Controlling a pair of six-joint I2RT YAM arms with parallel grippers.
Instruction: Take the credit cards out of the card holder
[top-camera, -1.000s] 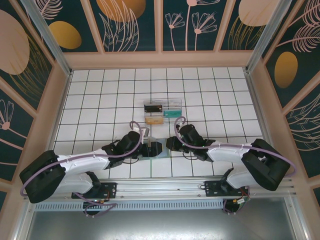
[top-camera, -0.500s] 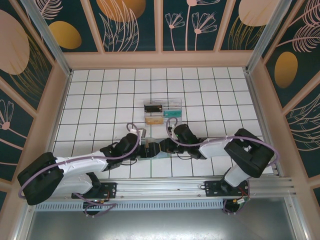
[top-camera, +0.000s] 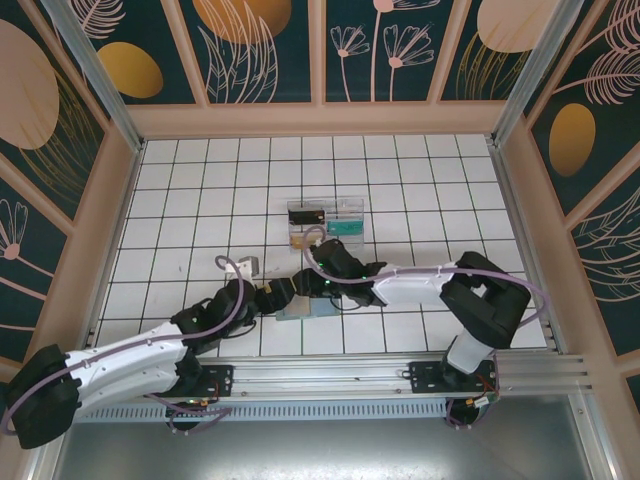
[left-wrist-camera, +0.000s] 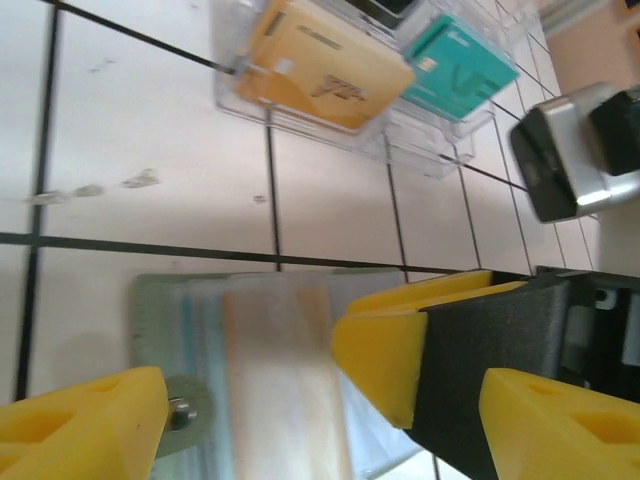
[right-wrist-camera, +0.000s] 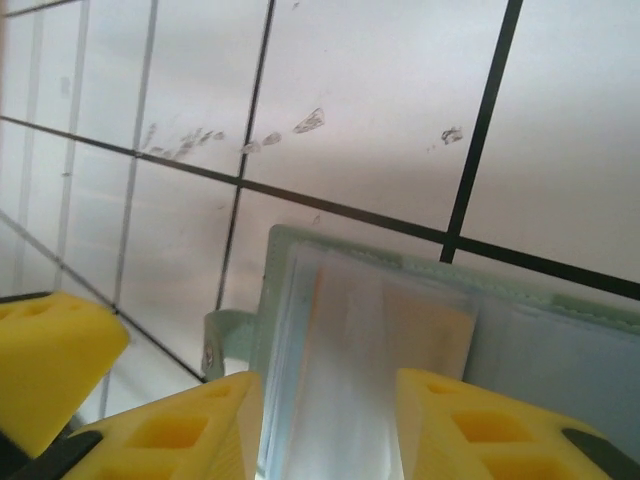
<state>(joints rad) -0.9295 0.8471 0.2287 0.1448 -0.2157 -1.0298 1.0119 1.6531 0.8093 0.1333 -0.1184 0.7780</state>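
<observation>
Two pincers meet over the card holder (top-camera: 305, 308), which lies open and flat on the desk (top-camera: 200, 200), toward the arms' side and a little apart from the clear tray (left-wrist-camera: 430, 145). Left pincer (left-wrist-camera: 320, 405): jaws wide apart, one finger on each side of the holder, closed on nothing. Right pincer (right-wrist-camera: 325, 400): jaws also apart, low over the holder's pocket, with a pale cream-orange credit card (right-wrist-camera: 350, 330) showing in the gap; nothing gripped as far as the wrist view shows. The tray holds an orange card (left-wrist-camera: 325, 65) and a teal card (left-wrist-camera: 460, 75), so I judge the task partly done, with at least one card left in the pocket. Step in hand: approach for the grasp on the pocketed card. Next move, by judgement: the right pincer must catch the card's exposed edge and close on the thin card alone, not on the soft pocket lip. The left pincer should pin the holder so that it neither slides nor lifts with the card. After that, a straight pull along the pocket. The pocket mouth is blurred, so I cannot tell which way it opens.
</observation>
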